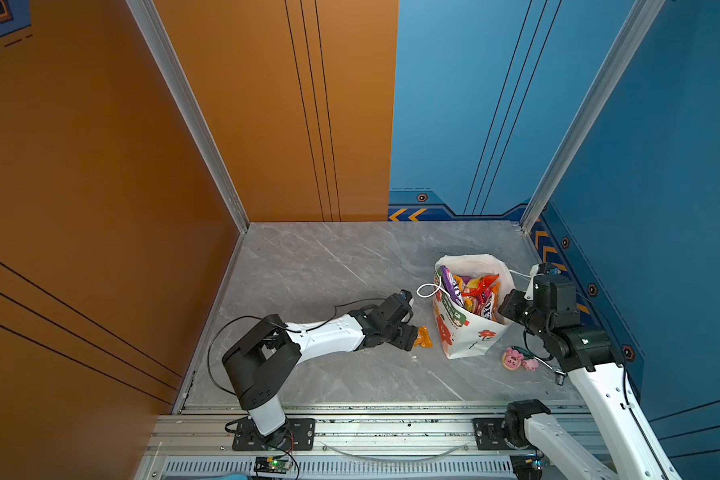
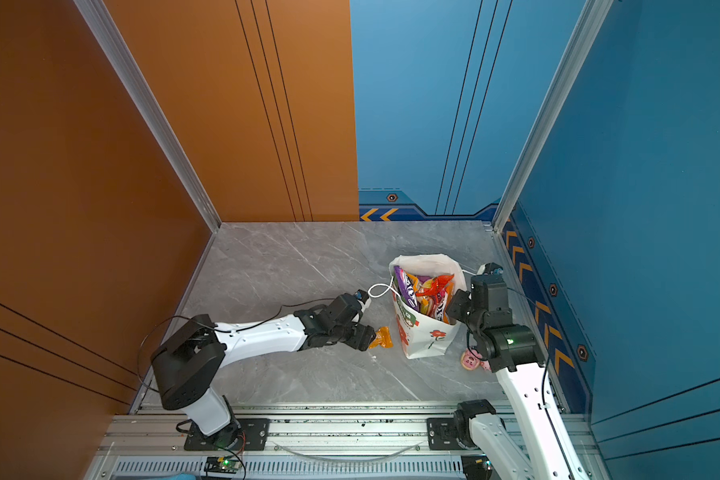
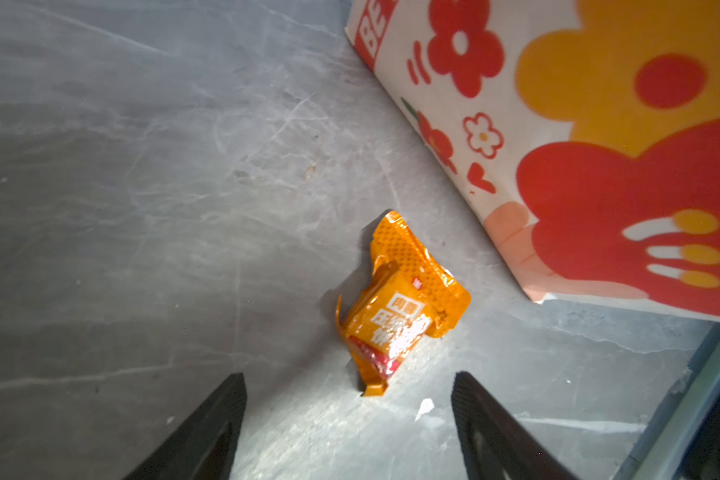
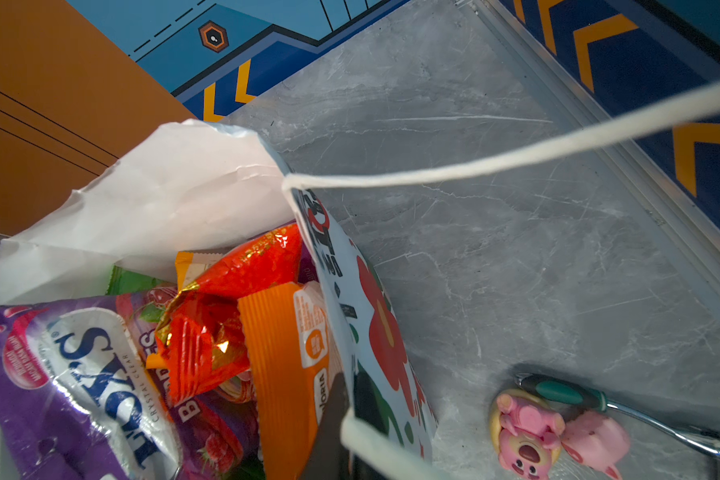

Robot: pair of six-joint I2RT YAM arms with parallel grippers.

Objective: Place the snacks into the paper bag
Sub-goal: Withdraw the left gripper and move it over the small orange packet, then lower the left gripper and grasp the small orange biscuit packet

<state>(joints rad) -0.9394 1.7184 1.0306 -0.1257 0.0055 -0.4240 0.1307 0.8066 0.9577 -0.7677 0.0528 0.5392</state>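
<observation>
Lying on the grey marbled table (image 1: pixel 308 270) is one small orange packet (image 3: pixel 400 307), just beside the foot of the paper bag (image 3: pixel 454 124) and clear of it. The bag stands upright toward the right of the table in both top views, mouth open and stuffed: a purple FOX'S bag (image 4: pixel 80 374), a crinkled red packet (image 4: pixel 233 299), a ribbed orange pack (image 4: pixel 283 374).

The left gripper (image 3: pixel 348 376) sits low over the table, jaws spread wide and holding nothing, with the packet's end just reaching between the tips. The right gripper (image 1: pixel 504 305) is pinched tight on the bag's wall at the rim, and the white cord handle (image 4: pixel 516 158) stretches past. Beside the bag on the table are two pink pig toys (image 4: pixel 528 432) and a teal-handled tool (image 4: pixel 558 390).
</observation>
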